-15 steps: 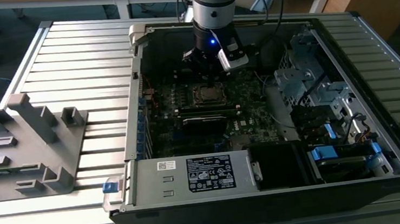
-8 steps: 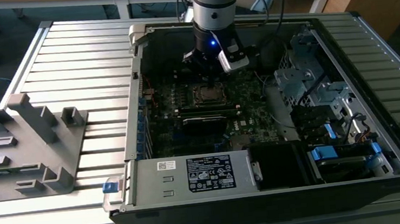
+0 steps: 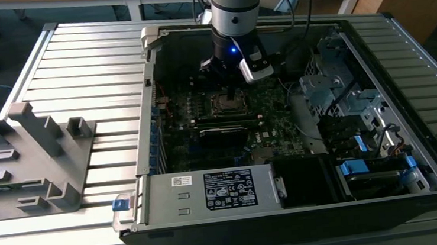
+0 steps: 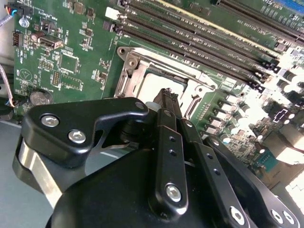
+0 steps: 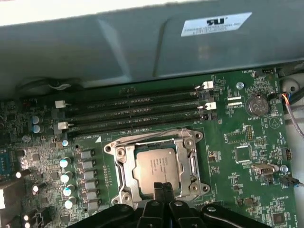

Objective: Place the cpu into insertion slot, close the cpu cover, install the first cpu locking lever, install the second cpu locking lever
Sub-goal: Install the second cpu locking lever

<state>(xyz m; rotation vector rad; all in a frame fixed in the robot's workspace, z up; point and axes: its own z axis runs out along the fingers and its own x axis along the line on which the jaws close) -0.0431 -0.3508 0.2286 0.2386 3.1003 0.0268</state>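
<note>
The cpu (image 5: 156,164) lies flat in the insertion slot (image 5: 118,153) of the green motherboard, its silver top showing. The cpu cover (image 5: 194,164) lies down around it as a silver frame. A thin lever wire (image 5: 142,137) runs along the socket's far side; I cannot tell whether it is latched. My gripper (image 5: 164,186) is shut with nothing between its black fingers, its tips just above the near edge of the socket. In the second wrist view the gripper (image 4: 166,93) points at the bright cpu (image 4: 151,85). In the exterior view the gripper (image 3: 225,77) hangs inside the case above the socket (image 3: 228,102).
Long black memory slots (image 5: 133,111) run beside the socket, with capacitors (image 5: 66,175) and a coin battery (image 5: 257,104) nearby. The case wall (image 5: 142,52) rises behind. A grey fixture (image 3: 31,156) stands at the exterior view's left, a power supply (image 3: 208,191) in front, and a drive cage (image 3: 334,82) at the right.
</note>
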